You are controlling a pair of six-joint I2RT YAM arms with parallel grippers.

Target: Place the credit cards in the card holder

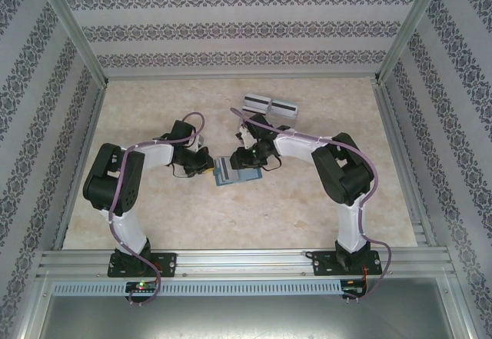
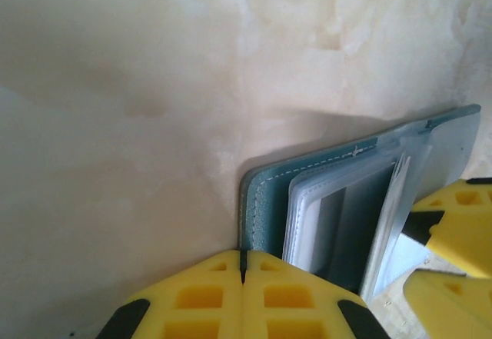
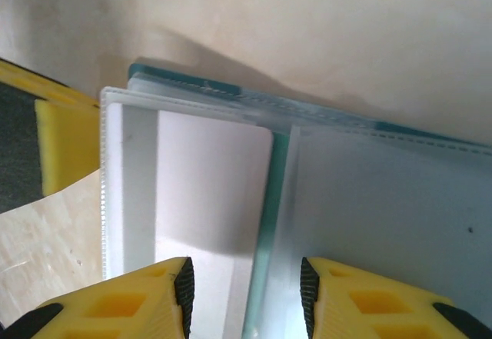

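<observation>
From above and behind the arm bases [image 1: 142, 263], my top camera looks down on the whole bench [image 1: 231, 220]. The left wrist camera peers past the left claw [image 2: 242, 274], very close to the card holder [image 2: 265, 201] just ahead of it. The right wrist camera, over the right claw [image 3: 246, 289], faces the same card holder from its opposite side.

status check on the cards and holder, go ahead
left gripper shut at card holder corner. right gripper open over white card in the open holder. spare cards far side. nothing blocking.
</observation>
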